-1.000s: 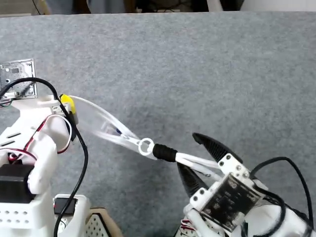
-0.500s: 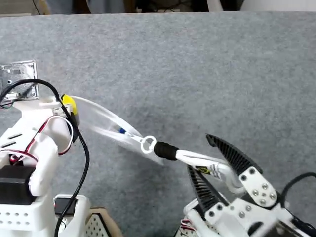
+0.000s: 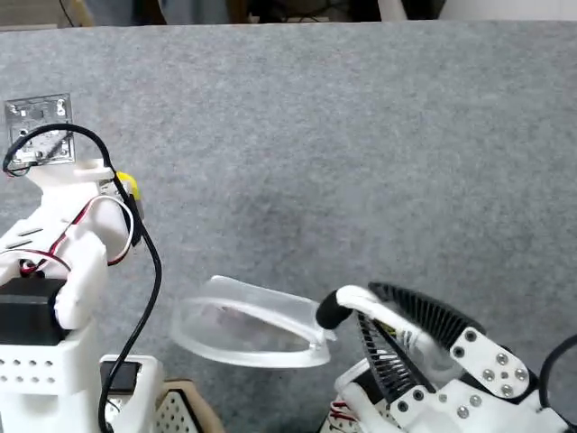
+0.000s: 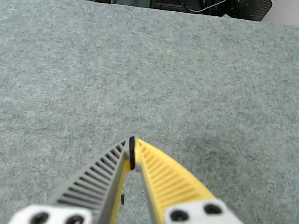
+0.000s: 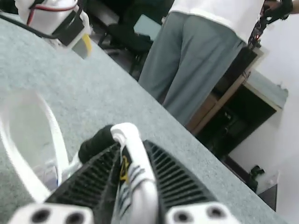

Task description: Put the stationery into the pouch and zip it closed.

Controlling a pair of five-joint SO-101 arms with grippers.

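A clear pouch [image 3: 243, 327] with a white rim lies flat near the table's front edge, its mouth gaping. A white strap [image 3: 365, 301] with a black end [image 3: 330, 310] reaches the pouch's rim, and my right gripper [image 3: 368, 308] is shut on it. In the right wrist view the strap [image 5: 134, 156] runs between the black fingers, with the pouch [image 5: 28, 123] just beyond its black end. My left gripper [image 3: 127, 186], one finger yellow, stands at the left, well apart from the pouch. Its fingertips [image 4: 132, 145] meet over bare carpet with nothing between them.
Grey felt [image 3: 361, 135] covers the whole table and lies bare across the middle and back. A small circuit board [image 3: 40, 132] sits on top of the left arm. A perforated brown-edged plate [image 3: 180, 410] lies at the front edge by the left arm's base.
The pouch, earlier stretched between both grippers, has come free of the left gripper. It has swung down toward the front edge with its strap as the right gripper drew back.
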